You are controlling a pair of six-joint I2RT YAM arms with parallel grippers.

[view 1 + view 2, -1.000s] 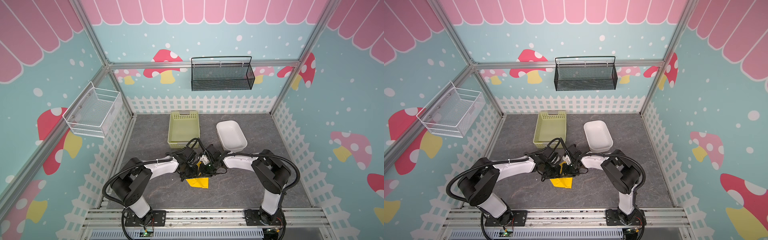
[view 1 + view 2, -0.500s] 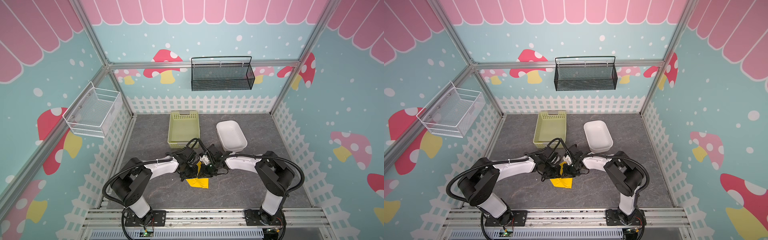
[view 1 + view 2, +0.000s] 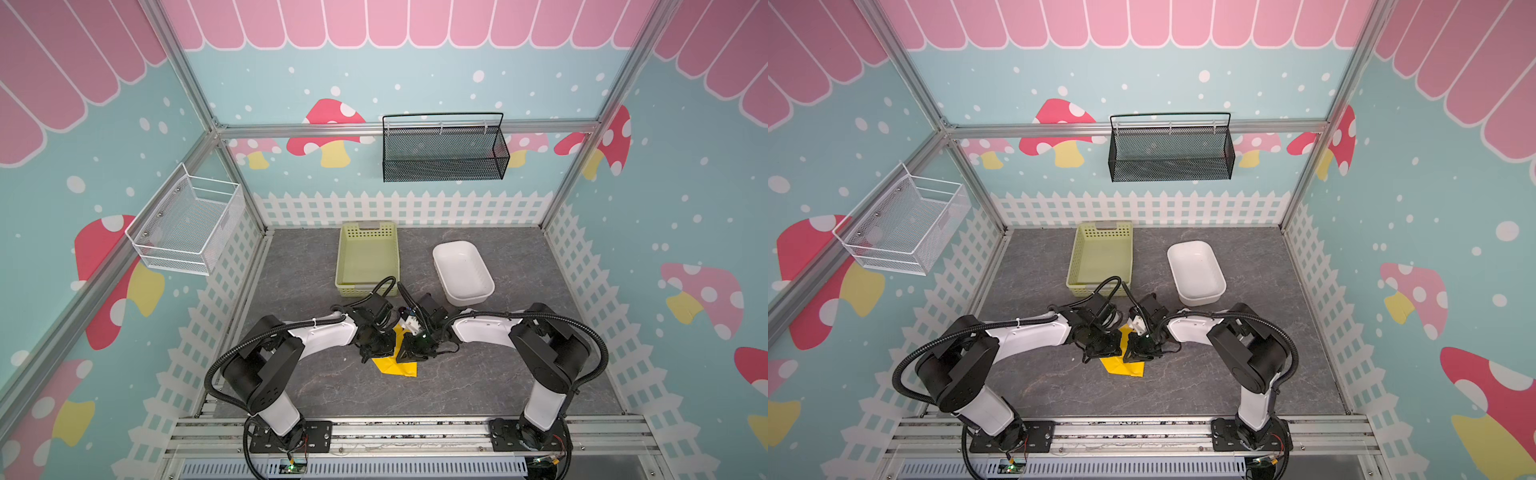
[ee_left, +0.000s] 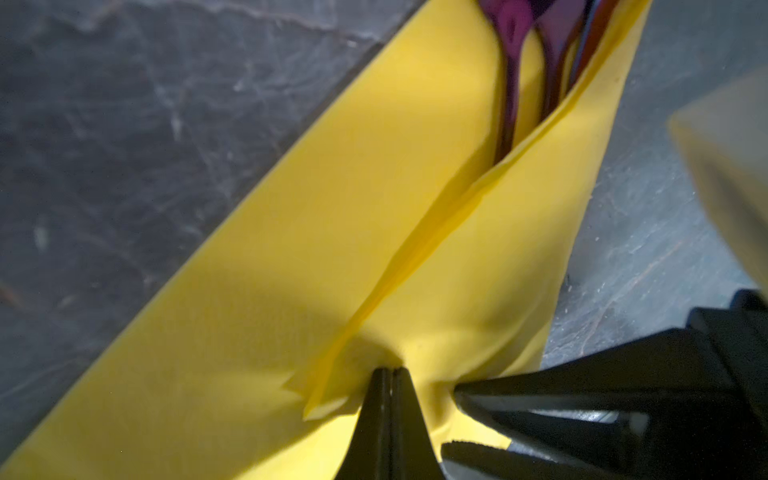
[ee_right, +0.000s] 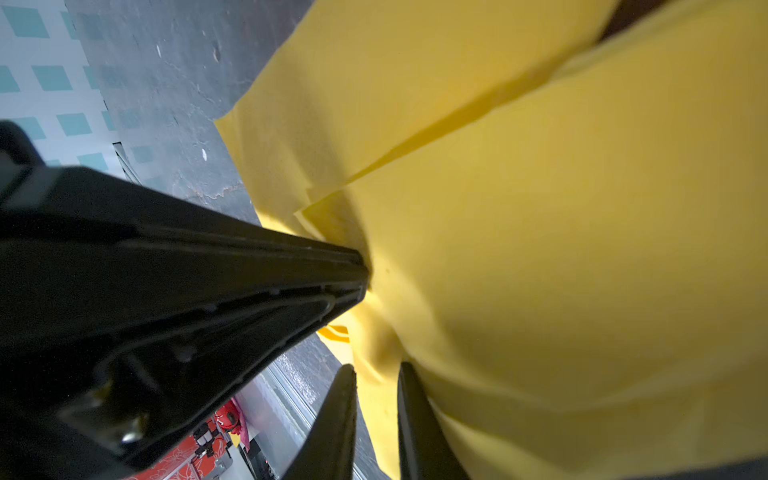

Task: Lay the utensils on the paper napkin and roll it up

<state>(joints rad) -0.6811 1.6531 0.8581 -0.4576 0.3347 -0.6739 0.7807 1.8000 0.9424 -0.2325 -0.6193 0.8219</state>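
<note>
Napkin (image 3: 395,368) lies mid-table (image 3: 316,386), toward the front edge, folded over the utensils (image 4: 515,62). Only their purple heads show, poking out of the fold's open end in the left wrist view.

Left gripper (image 4: 391,372): fingers pressed together, tip down on the folded flap. You cannot tell whether paper is caught between them.

Right gripper (image 5: 376,368): fingers part open, at a bunched napkin edge but not pinching it, just beside the left tip.

Risks, as judged:
1. Tear. The paper is thin and both grippers bear on it close together. Pull them apart while both pinch it and it likely rips.
2. The fold springs open if you lift the left tip before the roll is tucked.
3. Utensils slide out of the open end if you tilt or drag the bundle.
4. Collision. The two tips almost touch, so move them slowly.

Room: bare table to the front, left and right of the napkin, well apart from the side edges. Basket (image 3: 345,266) and tub (image 3: 469,297) sit toward the back edge. The basket's near rim is close behind the wrists, so roll frontward or sideways, not back.
</note>
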